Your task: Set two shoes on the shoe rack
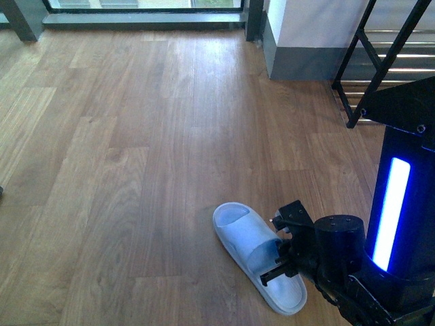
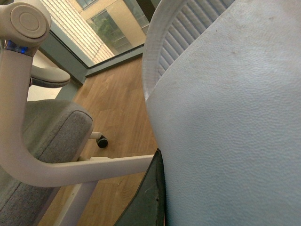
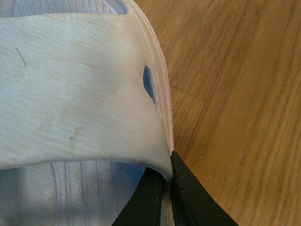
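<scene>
One pale blue slide [image 1: 255, 255] lies on the wood floor at the lower right of the front view, toe end pointing away. My right gripper [image 1: 275, 261] is shut on the side of its strap. The right wrist view shows the two dark fingers [image 3: 188, 197] pinching the strap's edge [image 3: 84, 94] by the sole rim. My left gripper [image 2: 160, 165] is out of the front view. In its wrist view it is shut on a second pale blue slide [image 2: 225, 122] that fills the picture, with one dark finger [image 2: 149, 200] showing against it. The shoe rack [image 1: 380, 61] stands at the far right, only partly in view.
My own dark right arm with a blue light strip [image 1: 397, 210] is just right of the slide on the floor. A grey wall base [image 1: 306, 61] sits left of the rack. A grey office chair with a white frame [image 2: 42, 136] is near the left arm.
</scene>
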